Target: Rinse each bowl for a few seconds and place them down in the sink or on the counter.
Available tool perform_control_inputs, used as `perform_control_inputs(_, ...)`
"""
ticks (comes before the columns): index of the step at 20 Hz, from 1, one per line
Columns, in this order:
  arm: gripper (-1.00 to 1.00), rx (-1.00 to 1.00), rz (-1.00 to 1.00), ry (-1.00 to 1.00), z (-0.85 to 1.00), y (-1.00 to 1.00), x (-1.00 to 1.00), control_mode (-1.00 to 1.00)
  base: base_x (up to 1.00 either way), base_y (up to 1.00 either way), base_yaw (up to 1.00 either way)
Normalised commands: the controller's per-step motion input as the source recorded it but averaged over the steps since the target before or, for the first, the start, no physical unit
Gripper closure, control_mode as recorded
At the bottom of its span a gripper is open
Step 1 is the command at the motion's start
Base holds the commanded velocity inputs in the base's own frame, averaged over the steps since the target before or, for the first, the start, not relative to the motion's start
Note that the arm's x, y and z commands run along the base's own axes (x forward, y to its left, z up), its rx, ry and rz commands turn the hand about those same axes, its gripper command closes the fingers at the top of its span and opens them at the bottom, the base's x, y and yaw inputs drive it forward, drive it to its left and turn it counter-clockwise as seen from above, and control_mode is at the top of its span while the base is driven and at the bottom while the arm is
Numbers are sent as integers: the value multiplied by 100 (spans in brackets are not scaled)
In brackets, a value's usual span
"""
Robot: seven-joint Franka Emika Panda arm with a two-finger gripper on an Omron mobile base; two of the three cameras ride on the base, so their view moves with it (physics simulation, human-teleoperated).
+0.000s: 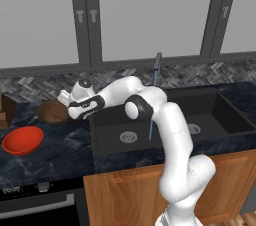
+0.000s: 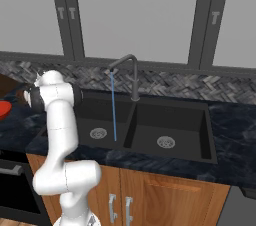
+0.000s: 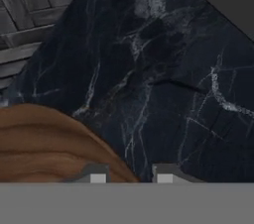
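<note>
Two bowls sit on the bench (image 1: 60, 155) left of the sink (image 1: 150, 120). Nearest is the red bowl (image 1: 22, 140), well out from the sink's left edge. Farther back lies the brown wooden bowl (image 1: 52, 111), closer to the sink, with the end effector (image 1: 63, 98) right at its rim on the sink side. In the hand view the wooden bowl (image 3: 44, 146) curves past one fingertip (image 3: 97, 174); whether the tips clamp it cannot be told. Beyond, water (image 2: 113, 105) runs from the faucet (image 2: 131, 72) into the sink's left basin.
</note>
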Motion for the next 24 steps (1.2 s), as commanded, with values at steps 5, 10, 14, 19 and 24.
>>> perform_control_inputs(5, 100, 1, -16, -24, 2, -28, -32, -100, 0, 0, 0)
perform_control_inputs(10, 100, 0, -13, -18, 31, -35, -50, -100, 0, 0, 0)
perform_control_inputs(14, 100, -1, -23, -13, 50, -8, -51, -100, 0, 0, 0)
perform_control_inputs(19, 100, 0, -26, -2, 39, 0, -47, -100, 0, 0, 0)
perform_control_inputs(24, 100, 6, -27, 8, 28, -1, -42, -100, 0, 0, 0)
